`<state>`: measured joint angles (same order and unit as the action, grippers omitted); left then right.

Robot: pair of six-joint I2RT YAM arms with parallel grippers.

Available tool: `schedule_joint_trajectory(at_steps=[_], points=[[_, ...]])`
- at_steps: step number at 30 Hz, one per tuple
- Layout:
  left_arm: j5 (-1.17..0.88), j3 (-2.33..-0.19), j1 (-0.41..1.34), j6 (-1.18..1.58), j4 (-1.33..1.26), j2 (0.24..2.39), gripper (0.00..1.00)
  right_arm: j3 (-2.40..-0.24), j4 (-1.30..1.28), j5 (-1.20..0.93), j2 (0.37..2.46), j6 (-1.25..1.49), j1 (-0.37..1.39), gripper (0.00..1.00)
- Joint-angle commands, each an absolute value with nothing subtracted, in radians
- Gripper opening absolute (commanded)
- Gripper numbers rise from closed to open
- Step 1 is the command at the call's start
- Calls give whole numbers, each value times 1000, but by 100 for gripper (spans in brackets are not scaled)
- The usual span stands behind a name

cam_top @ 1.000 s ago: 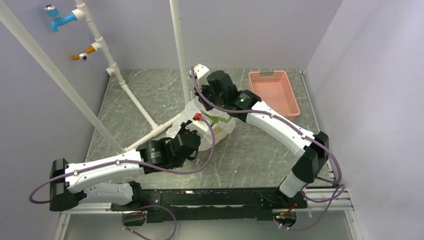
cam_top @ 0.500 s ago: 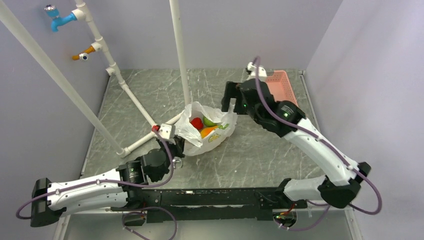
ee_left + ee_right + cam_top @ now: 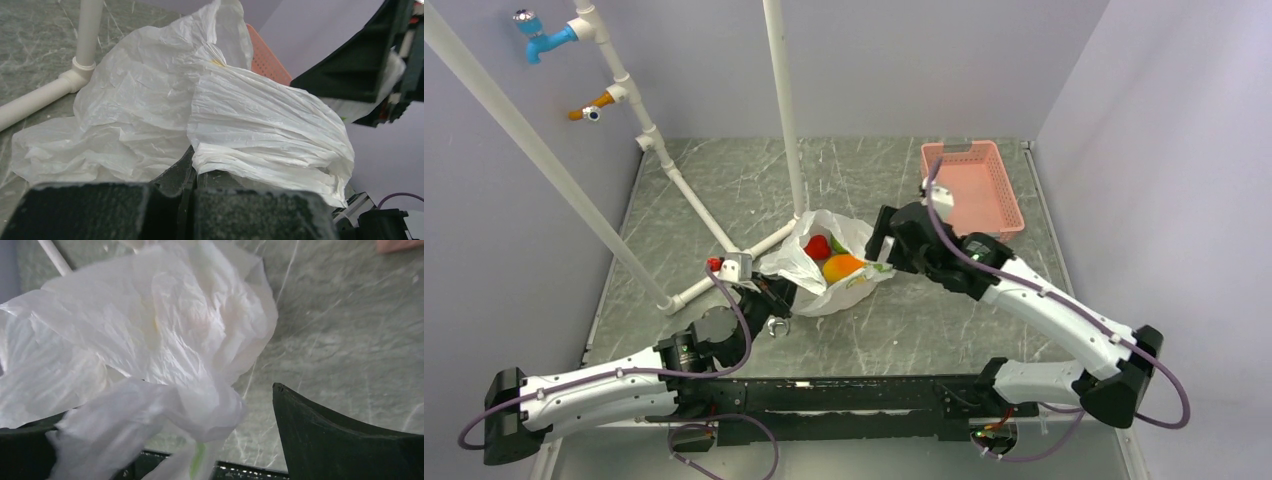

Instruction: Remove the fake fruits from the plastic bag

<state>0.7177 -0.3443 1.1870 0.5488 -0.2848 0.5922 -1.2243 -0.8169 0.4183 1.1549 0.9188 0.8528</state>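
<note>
The plastic bag (image 3: 824, 290) lies crumpled mid-table with its mouth open upward. Inside it I see a red fruit (image 3: 818, 247), an orange-yellow mango (image 3: 842, 267) and a sliver of a green fruit (image 3: 837, 243). My left gripper (image 3: 776, 298) sits at the bag's near-left edge, shut on a fold of the film (image 3: 260, 130); in the left wrist view its jaws (image 3: 191, 160) meet under that fold. The right gripper (image 3: 879, 250) is at the bag's right side, open. Loose bag film (image 3: 150, 340) hangs between its spread jaws (image 3: 165, 407), hiding most of the left finger.
A pink slotted basket (image 3: 972, 185) stands at the back right, its corner (image 3: 265, 57) showing behind the bag. A white pipe frame (image 3: 724, 235) runs across the left of the table, one leg ending just left of the bag, with taps (image 3: 544, 40) high up.
The right arm swung away toward the basket and came back to the bag's right side, jaws now wide. The left arm turned and shut on the bag's edge, and the fruits came into clearer sight.
</note>
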Motion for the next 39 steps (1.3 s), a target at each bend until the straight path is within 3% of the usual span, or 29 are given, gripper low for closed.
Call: schedule_joint_trajectory(at_steps=[1, 3, 6, 10, 12, 13, 14, 16, 17, 20, 23, 27, 29, 34, 37, 39], points=[[692, -335, 1177, 607, -340, 583, 0, -1171, -684, 455, 1188, 991, 915, 99], [691, -318, 1175, 623, -354, 572, 0, -1141, -667, 469, 1196, 982, 917, 93], [688, -286, 1168, 663, -375, 544, 0, -1061, -593, 463, 1162, 974, 924, 77], [678, -255, 1156, 716, -388, 500, 0, -881, -393, 432, 1049, 861, 937, 76], [667, -224, 1140, 762, -415, 479, 0, -778, -283, 411, 975, 810, 935, 69], [647, -200, 1129, 783, -446, 467, 0, -704, -214, 383, 932, 788, 932, 60], [625, -178, 1116, 807, -478, 453, 0, -648, -132, 345, 893, 769, 926, 45], [567, -142, 1083, 842, -529, 427, 0, -555, 16, 245, 841, 767, 896, 4], [534, -130, 1061, 860, -540, 412, 0, -522, 79, 166, 828, 764, 868, 0], [384, -83, 962, 935, -576, 339, 0, -384, 321, -108, 770, 726, 738, 0], [205, -45, 838, 1001, -624, 294, 0, -228, 722, -418, 818, 805, 507, 0], [-46, -61, 675, 1086, -671, 333, 0, -278, 907, -700, 1007, 873, 341, 0], [-140, -67, 618, 1129, -731, 379, 0, -313, 744, -680, 984, 850, 297, 0], [-212, -84, 586, 1140, -726, 448, 0, -565, -159, -233, 858, 552, 338, 2], [-204, -68, 585, 1144, -741, 455, 0, -674, -394, -126, 844, 484, 338, 39], [-196, -73, 586, 1131, -723, 445, 0, -732, -486, -89, 831, 450, 340, 51]])
